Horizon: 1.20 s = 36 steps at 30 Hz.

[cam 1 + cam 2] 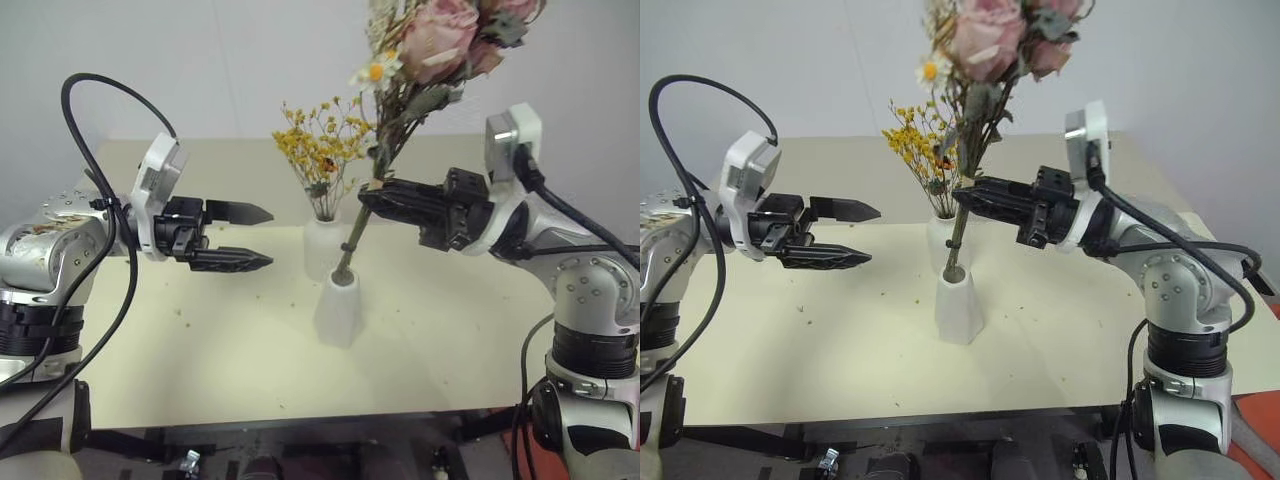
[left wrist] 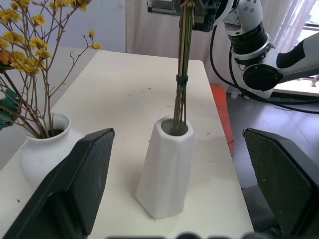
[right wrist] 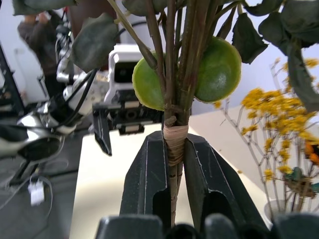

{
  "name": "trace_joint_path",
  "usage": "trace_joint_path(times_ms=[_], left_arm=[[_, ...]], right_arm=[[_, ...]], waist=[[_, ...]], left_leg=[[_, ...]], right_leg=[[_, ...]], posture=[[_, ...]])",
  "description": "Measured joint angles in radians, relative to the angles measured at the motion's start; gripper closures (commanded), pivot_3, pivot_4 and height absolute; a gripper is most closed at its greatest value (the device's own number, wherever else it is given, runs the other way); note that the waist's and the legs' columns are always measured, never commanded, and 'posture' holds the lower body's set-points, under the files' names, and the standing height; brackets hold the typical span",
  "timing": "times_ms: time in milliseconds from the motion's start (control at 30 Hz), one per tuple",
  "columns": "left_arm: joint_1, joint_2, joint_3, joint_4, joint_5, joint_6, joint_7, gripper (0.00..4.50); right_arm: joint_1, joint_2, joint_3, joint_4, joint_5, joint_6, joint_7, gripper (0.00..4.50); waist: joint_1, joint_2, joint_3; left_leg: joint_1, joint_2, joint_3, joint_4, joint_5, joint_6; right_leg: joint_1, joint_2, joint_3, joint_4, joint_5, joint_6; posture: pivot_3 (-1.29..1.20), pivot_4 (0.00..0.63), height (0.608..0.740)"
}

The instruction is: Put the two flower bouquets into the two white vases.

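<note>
Soft, even indoor light falls over the pale surface (image 1: 200,350), leaving only faint shadows beside the cone vase (image 1: 337,308). Daylight glows through curtains behind the right arm in the left wrist view, slightly washing it out. Close leaves (image 3: 94,40) and the pincer fingers (image 2: 75,194) look soft and out of focus.

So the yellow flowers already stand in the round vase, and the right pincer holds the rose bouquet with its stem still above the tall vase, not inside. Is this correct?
Not quite. The rose bouquet stem is already inside the mouth of the tall vase, as the left wrist view shows. The rest holds: the yellow flowers stand in the round vase, and the right pincer grips the rose stem.
</note>
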Motion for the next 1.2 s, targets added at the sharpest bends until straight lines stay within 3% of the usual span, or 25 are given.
trace_joint_path(times_ms=[667, 1200], left_arm=[[-0.003, -0.004, 0.0, 0.0, 0.0, -0.013, 0.003, 0.0], [-0.003, -0.005, 0.0, 0.0, 0.0, -0.014, 0.008, 0.0]], right_arm=[[0.008, -0.022, 0.113, 0.065, -0.121, -0.065, 0.092, 4.25], [0.092, 0.009, 0.123, 0.044, -0.178, -0.179, 0.101, 4.25]], waist=[[0.0, 0.0, 0.0], [0.0, 0.0, 0.0]], left_leg=[[0.0, 0.0, 0.0, 0.0, 0.0, 0.0], [0.001, 0.0, 0.0, 0.0, 0.0, 0.0]], right_leg=[[0.0, 0.0, 0.0, 0.0, 0.0, 0.0], [0.001, 0.0, 0.0, 0.001, 0.0, 0.0]], posture=[[0.0, 0.15, 0.74], [0.0, 0.15, 0.74]])
